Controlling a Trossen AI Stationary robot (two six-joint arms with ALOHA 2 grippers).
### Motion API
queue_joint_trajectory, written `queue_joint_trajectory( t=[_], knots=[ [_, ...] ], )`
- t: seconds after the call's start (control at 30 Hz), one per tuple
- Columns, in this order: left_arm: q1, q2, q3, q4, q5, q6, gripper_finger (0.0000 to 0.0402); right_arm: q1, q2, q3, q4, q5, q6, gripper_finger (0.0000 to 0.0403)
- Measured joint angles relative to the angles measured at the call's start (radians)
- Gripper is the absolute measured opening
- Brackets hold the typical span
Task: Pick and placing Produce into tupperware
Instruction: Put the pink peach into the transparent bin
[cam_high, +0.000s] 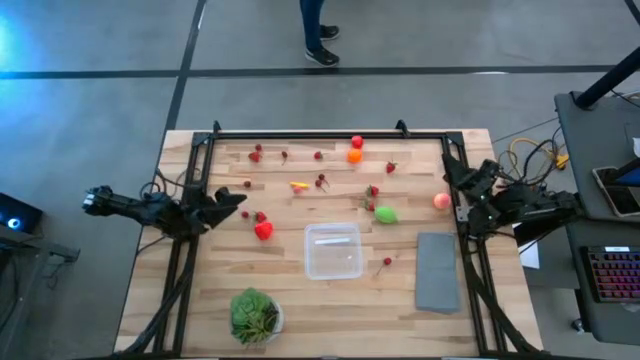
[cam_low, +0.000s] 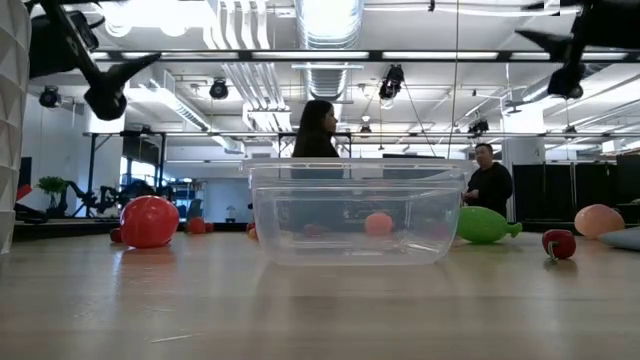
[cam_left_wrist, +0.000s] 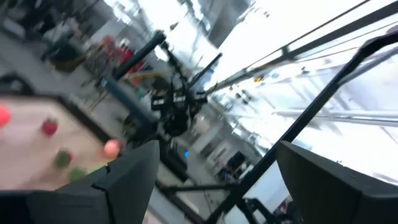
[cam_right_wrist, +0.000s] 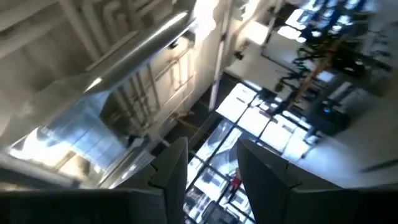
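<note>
The clear tupperware (cam_high: 333, 250) (cam_low: 350, 215) stands on its base at the table's middle, near side, with nothing inside it. Produce lies scattered on the wood: a red strawberry (cam_high: 263, 230) (cam_low: 148, 221), a lime-green piece (cam_high: 386, 214) (cam_low: 485, 225), a peach piece (cam_high: 441, 201), an orange one (cam_high: 354, 155), a yellow piece (cam_high: 299, 185) and a cherry (cam_high: 386, 262) (cam_low: 558, 243). My left gripper (cam_high: 238, 199) (cam_left_wrist: 214, 186) is open above the table's left side. My right gripper (cam_high: 452, 180) (cam_right_wrist: 214, 168) is open over the right edge. The right wrist view looks up at the ceiling, the left one out across the table and the room.
A flat grey slab (cam_high: 437, 272) lies right of the tupperware. A leafy plant in a white bowl (cam_high: 256, 315) sits at the near edge. A black frame (cam_high: 300, 134) runs along the table's far side. People stand in the room beyond the table.
</note>
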Motion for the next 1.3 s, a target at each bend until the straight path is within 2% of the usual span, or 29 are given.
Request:
queue_joint_trajectory(
  t=[0.17, 0.3, 0.4, 0.47, 0.53, 0.7, 0.8, 0.9, 1.07, 1.3],
  knots=[
    [0.0, 0.0, 0.0, 0.086, -0.062, 0.11, 0.0309, 0.0, 0.154, 0.103, -0.001, -0.185, 0.0, 0.0132],
    [0.0, 0.0, 0.0, 0.11, -0.2, 0.123, 0.0309, 0.0, 0.346, 0.204, -0.023, -0.137, -0.002, 0.0132],
    [0.0, 0.0, 0.0, 0.104, -0.223, 0.2, 0.0309, 0.0, 0.479, 0.305, -0.17, -0.026, 0.041, 0.0132],
    [0.0, 0.002, 0.0, 0.094, -0.228, 0.263, 0.0309, 0.0, 0.543, 0.387, -0.383, 0.065, 0.145, 0.0132],
    [0.0, 0.005, 0.0, 0.083, -0.233, 0.315, 0.0309, -0.008, 0.602, 0.483, -0.674, 0.118, 0.316, 0.0132],
    [0.0, 0.015, 0.0, 0.023, -0.261, 0.345, 0.0309, -0.067, 0.722, 0.729, -1.519, 0.068, 0.855, 0.0132],
    [0.0, 0.03, 0.0, -0.009, -0.261, 0.337, 0.0309, -0.09, 0.799, 0.85, -1.849, 0.011, 0.965, 0.0132],
    [0.0, 0.05, 0.0, -0.009, -0.263, 0.315, 0.0309, -0.118, 0.864, 0.941, -1.979, -0.077, 0.864, 0.0132],
    [0.0, 0.084, 0.0, -0.009, -0.267, 0.315, 0.0309, -0.192, 0.99, 1.038, -1.983, -0.208, 0.543, 0.0132],
    [0.0, 0.111, 0.0, -0.006, -0.313, 0.313, 0.0309, -0.377, 1.192, 1.126, -2.083, -0.482, 0.179, 0.0132]
  ],
)
